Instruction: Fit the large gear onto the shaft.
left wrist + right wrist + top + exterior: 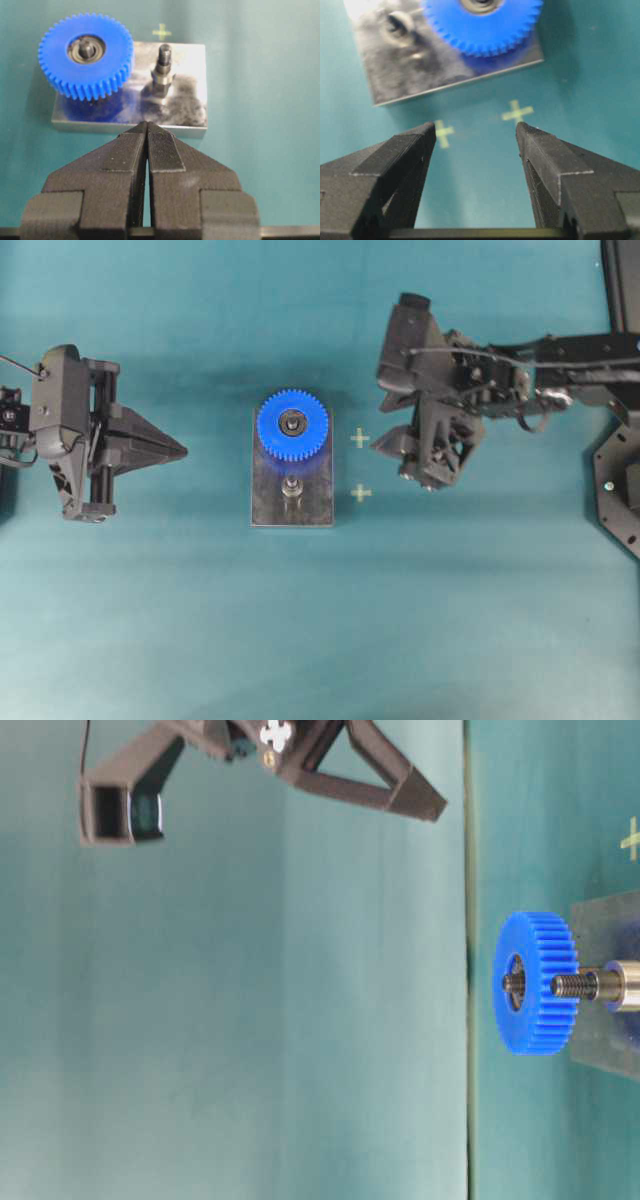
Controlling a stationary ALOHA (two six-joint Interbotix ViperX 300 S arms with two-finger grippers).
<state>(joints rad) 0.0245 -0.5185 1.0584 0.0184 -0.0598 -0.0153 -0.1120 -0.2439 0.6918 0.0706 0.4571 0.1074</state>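
The large gear [292, 425] is bright blue and sits flat over the far shaft of the grey plate [315, 505]. That shaft's tip [86, 49] shows through the dark hub hole. The other shaft [292, 487] stands bare beside it, threaded at the top [164, 70]. My left gripper [183, 450] is shut and empty, left of the plate, its tips [146, 125] well short of the plate's edge. My right gripper [476, 132] is open and empty, raised to the right of the plate [400, 455]. The gear [535, 982] also shows edge-on in the table-level view.
Two yellow cross marks [360, 438] [361, 493] lie on the teal mat between the plate and my right gripper. A dark arm base [620, 480] stands at the right edge. One right finger [410, 795] hangs high above the table.
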